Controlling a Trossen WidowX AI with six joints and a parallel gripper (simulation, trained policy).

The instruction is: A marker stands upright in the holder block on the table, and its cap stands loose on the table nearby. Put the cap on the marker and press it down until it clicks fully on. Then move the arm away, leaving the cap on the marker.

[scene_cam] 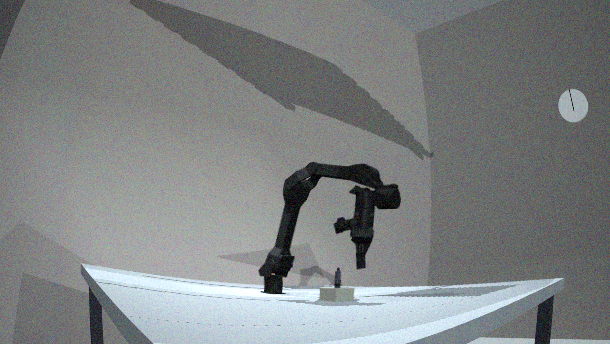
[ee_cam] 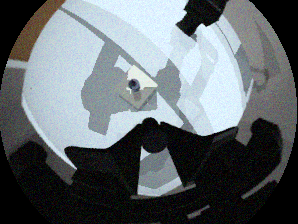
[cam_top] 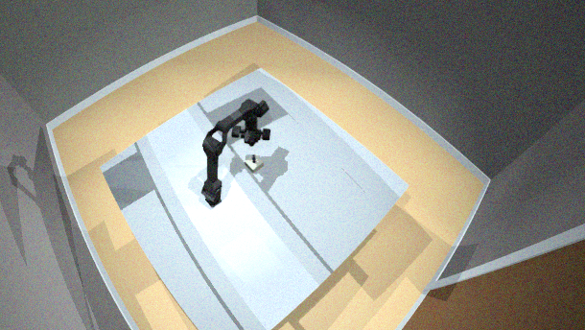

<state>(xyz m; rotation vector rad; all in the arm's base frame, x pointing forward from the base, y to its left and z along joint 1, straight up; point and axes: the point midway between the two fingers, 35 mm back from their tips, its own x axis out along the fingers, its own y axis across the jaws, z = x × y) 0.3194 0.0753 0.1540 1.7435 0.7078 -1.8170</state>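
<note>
The dark marker (cam_top: pixel 254 158) (scene_cam: pixel 338 278) (ee_cam: pixel 133 85) stands upright in the pale holder block (cam_top: pixel 252 165) (scene_cam: pixel 337 295) (ee_cam: pixel 145 80), with its tip bare. My gripper (cam_top: pixel 251 142) (scene_cam: pixel 361 267) (ee_cam: pixel 150 125) points down and is shut on the dark cap (ee_cam: pixel 154 143), which shows as a round dark shape between the fingertips in the wrist view. The gripper holds it above the table, higher than the marker's tip and off to its right in the exterior view. The cap touches neither the marker nor the block. In the top and exterior views the cap cannot be told from the black fingers.
The white table (cam_top: pixel 331 192) (scene_cam: pixel 225 310) bears the arm's base (cam_top: pixel 212 194) (scene_cam: pixel 273 284), to the left of the holder block in the top and exterior views. Shadows of the arm fall around the block. A round white clock (scene_cam: pixel 573 105) hangs on the far wall.
</note>
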